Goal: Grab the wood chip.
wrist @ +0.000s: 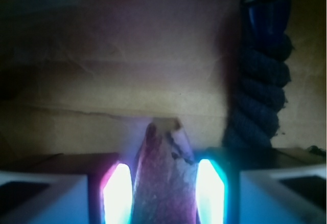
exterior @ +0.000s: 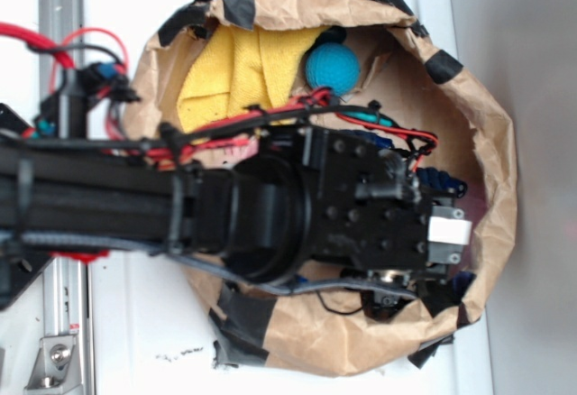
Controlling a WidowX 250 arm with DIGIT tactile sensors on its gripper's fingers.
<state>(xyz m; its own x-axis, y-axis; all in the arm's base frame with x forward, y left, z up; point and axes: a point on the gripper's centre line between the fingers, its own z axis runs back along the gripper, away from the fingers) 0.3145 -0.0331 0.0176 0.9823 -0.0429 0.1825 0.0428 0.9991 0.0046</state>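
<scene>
The arm reached across the white bench (exterior: 505, 70) and down into a brown paper bag (exterior: 491, 133) whose rolled rim was patched with black tape. From above, the black wrist housing hid most of the bag's floor. The tool (wrist: 164, 193) sat low at the bag's far side, and its two glowing pads (wrist: 118, 193) stood either side of the wood chip (wrist: 164, 168), pressed against its flanks, so the tool was clamped on the chip. The chip stood between them as a rough, reddish-brown sliver with a jagged pale tip pointing toward the bag's creased paper wall. Just beside the chip, on the tool's right-hand pad side in the wrist view, a dark navy twisted rope (wrist: 263, 75) ran up along the bag's wall, apart from the chip. Toward the bag's opposite rim lay a folded yellow cloth (exterior: 239, 75), and a teal ball (exterior: 332, 68) rested against that cloth's edge, well apart from the tool.
</scene>
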